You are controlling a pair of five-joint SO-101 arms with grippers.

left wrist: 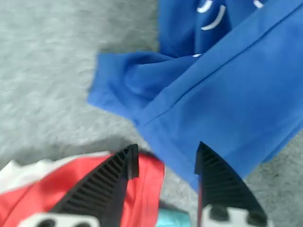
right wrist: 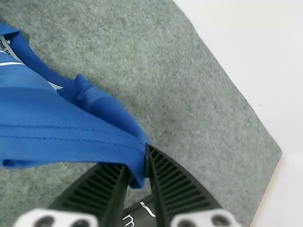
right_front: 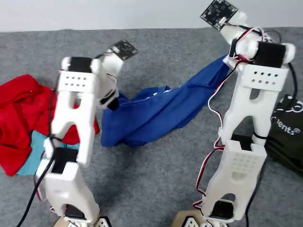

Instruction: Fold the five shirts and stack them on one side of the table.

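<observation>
Blue shirt (right_front: 151,113) is pinched by one edge in the right gripper (right wrist: 140,158), whose jaws are closed on a folded hem, with a small tuck of cloth showing between them. From that grip the cloth runs away as one long band, dropping from the lifted gripper to the grey table mat (right_front: 156,184) and across toward the other arm. The shirt's long axis therefore lies along the line joining the two grippers.

Its far end is a bunched heap on the mat, directly ahead of the left gripper (left wrist: 166,146), which hangs half open and holds nothing. A seamed edge of the blue cloth passes just beyond its fingertips, nearer one jaw than the other and not yet between them. Beneath and behind the open jaws lies the red shirt (right_front: 21,109), with a teal shirt (right_front: 34,158) partly under it. Both are on the opposite side of the left gripper from the blue one.

The left arm looks the nearer to the loose end. It would need a short advance onto that seam, keeping off the red cloth, to spread the shirt between two grips.
</observation>
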